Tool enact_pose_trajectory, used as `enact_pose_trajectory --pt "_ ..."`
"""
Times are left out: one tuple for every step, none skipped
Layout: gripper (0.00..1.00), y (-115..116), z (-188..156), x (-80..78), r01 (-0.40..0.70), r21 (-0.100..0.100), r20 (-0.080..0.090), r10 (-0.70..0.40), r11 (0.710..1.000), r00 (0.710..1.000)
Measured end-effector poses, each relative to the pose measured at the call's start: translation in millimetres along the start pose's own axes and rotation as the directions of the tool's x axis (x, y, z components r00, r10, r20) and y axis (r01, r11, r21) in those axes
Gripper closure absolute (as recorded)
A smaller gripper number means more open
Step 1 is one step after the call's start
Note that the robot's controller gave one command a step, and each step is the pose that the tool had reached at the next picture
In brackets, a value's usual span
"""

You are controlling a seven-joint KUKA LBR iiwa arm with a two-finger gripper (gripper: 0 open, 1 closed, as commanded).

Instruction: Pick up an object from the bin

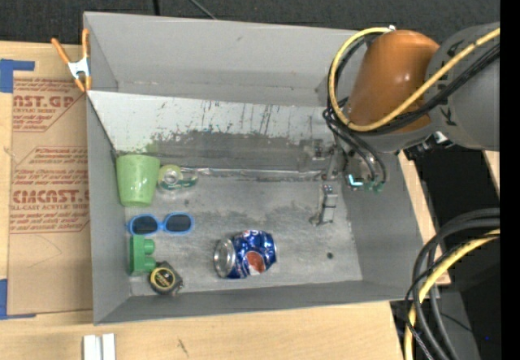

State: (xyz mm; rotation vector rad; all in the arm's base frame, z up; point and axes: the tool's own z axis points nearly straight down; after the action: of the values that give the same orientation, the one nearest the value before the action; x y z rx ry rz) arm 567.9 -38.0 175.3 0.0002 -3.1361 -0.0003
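My gripper point(327, 209) hangs low over the right part of the bin floor, with nothing under it but bare metal. The nearest loose thing is a crushed blue, red and silver can point(245, 253), lying to its lower left near the front wall. It is well apart from the gripper.
Along the left wall lie a light green cup point(136, 178) on its side, a small clear round thing point(175, 178) beside it, blue sunglasses point(160, 225), a green block point(141, 253) and a small black-and-yellow tape measure point(164, 278). The arm with its orange cover and cables stands over the bin's right rim.
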Motion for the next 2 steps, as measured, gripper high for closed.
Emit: enact_pose_trajectory --pt "0.0 84 107 33.6 0.427 0.0 0.002 -0.427 0.904 0.904" --pt "0.0 79 76 86.1 0.151 0.0 0.004 -0.151 0.988 0.988"
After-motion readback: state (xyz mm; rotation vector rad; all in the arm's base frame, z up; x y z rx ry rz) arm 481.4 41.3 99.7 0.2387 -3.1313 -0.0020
